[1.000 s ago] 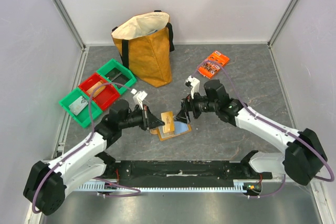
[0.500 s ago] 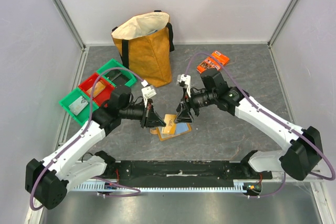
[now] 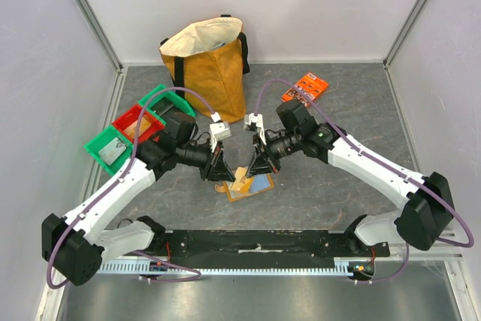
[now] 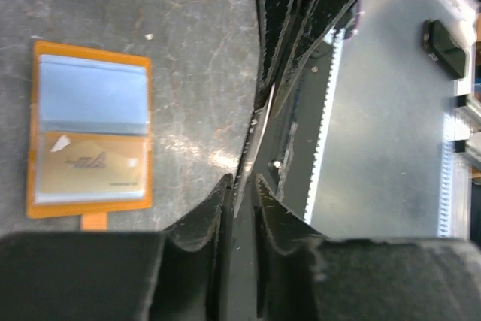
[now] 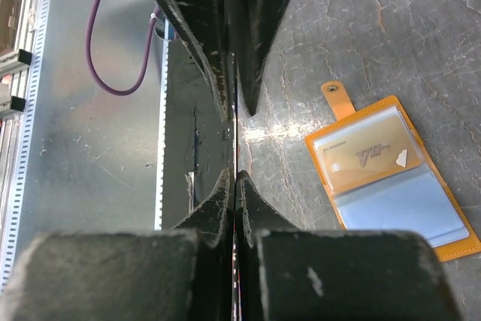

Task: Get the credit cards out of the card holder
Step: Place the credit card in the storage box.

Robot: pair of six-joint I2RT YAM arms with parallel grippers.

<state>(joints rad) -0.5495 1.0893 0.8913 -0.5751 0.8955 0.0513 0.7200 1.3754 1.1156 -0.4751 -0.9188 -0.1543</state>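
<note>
A thin credit card, seen edge-on in both wrist views, is held above the bench between the left gripper and the right gripper, which are met tip to tip near the middle of the bench, towards its near edge. The right jaws are pressed tightly onto the card's edge; the left jaws are just opening with the same card loose between them. Just below them the card holder is laid open and flat, a gold card seated in one pocket. A yellow tote bag is stood towards the far edge, an orange packet is laid towards the far right corner, and green and red bins are set along the left edge
</note>
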